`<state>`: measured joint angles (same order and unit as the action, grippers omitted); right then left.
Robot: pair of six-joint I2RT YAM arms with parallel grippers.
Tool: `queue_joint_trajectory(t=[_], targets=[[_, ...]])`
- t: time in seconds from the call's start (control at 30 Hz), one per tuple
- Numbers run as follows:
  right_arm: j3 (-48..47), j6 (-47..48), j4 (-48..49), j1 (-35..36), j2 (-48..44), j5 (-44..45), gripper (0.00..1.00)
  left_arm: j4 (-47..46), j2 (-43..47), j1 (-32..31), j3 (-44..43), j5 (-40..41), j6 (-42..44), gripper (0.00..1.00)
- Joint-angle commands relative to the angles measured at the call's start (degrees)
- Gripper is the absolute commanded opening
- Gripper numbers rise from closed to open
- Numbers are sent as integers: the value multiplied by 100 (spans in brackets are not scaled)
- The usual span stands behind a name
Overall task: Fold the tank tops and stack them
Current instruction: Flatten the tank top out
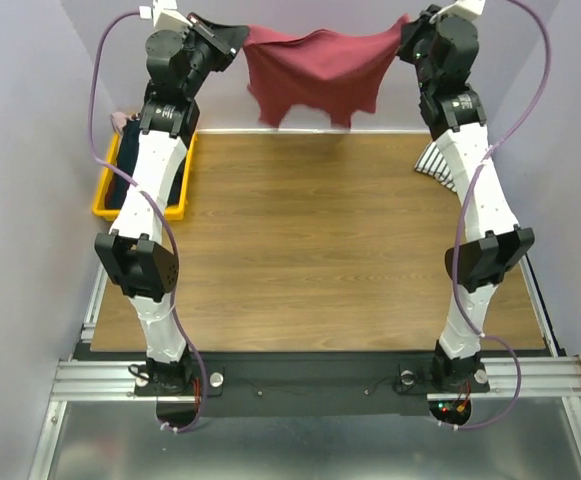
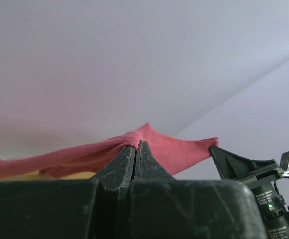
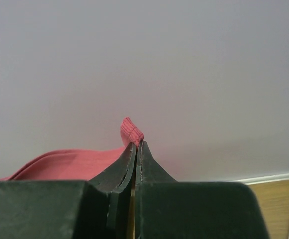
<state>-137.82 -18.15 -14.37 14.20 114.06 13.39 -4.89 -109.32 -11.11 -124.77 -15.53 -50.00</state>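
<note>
You have the dark red tank top [image 1: 315, 75] at the top centre of the overhead view, stretched in the air above the far edge of the wooden table [image 1: 310, 250]. The left gripper [image 2: 138, 145] and the right gripper [image 3: 138, 143] each pinch one edge, jaws pressed tight on the cloth. This looks like the spreading step before the first fold; next you likely lower it flat onto the wood. The knit is soft and limp, sagging in uneven points. A striped tank top [image 1: 432, 165] lies at the right edge, and a yellow bin [image 1: 103, 200] holding dark cloth sits at left.
</note>
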Motion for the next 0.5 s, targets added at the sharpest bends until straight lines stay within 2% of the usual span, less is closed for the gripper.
queue_joint_trajectory(t=[0.0,0.03,0.07,0.1,0.13,0.17,0.2,0.23,0.27,0.3,0.33,0.37,0.4,0.43,0.47], targets=[[622,-153,461,-75,-480,-38,1,-925,832,101,740,-416,52,0],[1356,-197,505,-84,-742,-29,1,-1266,955,101,1535,-468,-70,0],[1754,-293,671,-92,-893,-38,0,-1417,1174,101,1944,-512,-176,0],[2768,-346,812,-101,-1286,-21,1,-1558,1289,92,2365,-556,-255,0],[3309,-399,978,-110,-1481,-29,1,-1690,1377,83,2796,-670,-448,0],[3836,-548,1345,-119,-1727,-38,0,-2048,1604,66,3783,-688,-563,0],[4468,-636,1567,-119,-1938,-73,1,-2243,1737,39,4307,-697,-668,0],[5527,-724,1743,-119,-2340,-186,1,-2445,1851,-30,4834,-680,-852,0],[6147,-995,2014,-128,-2527,-274,4,-2743,2053,-83,5814,-653,-923,0],[6675,-1136,2148,-136,-2686,-388,7,-2833,2150,-145,6276,-610,-994,0],[7185,-1286,2297,-128,-2870,-520,16,-2929,2230,-259,6724,-574,-1047,0],[8312,-1644,2559,-119,-3237,-713,22,-3087,2405,-338,7564,-513,-1082,3],[8802,-1743,2727,-128,-3485,-828,31,-3132,2502,-417,7956,-469,-1082,8],[9347,-1857,2851,-119,-3713,-899,50,-3133,2590,-583,8342,-408,-1100,14],[10100,-2076,2939,-128,-4229,-917,59,-3220,2800,-663,9094,-259,-1187,21]])
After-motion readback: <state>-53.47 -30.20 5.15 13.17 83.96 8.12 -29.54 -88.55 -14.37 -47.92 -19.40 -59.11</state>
